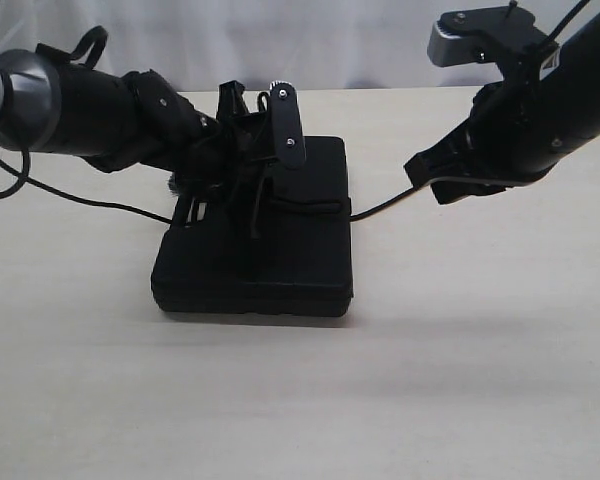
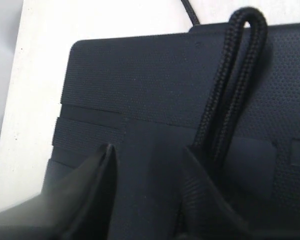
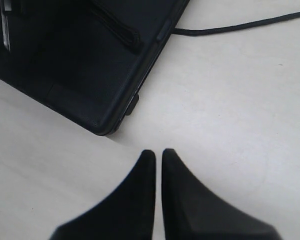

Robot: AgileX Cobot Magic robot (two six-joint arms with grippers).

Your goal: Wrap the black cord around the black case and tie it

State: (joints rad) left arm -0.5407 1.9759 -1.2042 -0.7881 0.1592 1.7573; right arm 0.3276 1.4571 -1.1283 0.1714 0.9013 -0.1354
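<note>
Our left claw (image 2: pixel 149 150) has its fingers apart, low over the case (image 2: pixel 140 80). A fold of the cord (image 2: pixel 237 65) lies on the case, right by one finger. Our right claw (image 3: pixel 154 152) is closed on nothing, above the table (image 3: pixel 230 110) beside the case. The case lies flat there.

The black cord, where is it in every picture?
Exterior view: the black cord leaves the case's right edge and crosses the table.
Left wrist view: a doubled loop lying on the case.
Right wrist view: a thin line running away from the case's edge.
Shared landmark: the black case.
</note>
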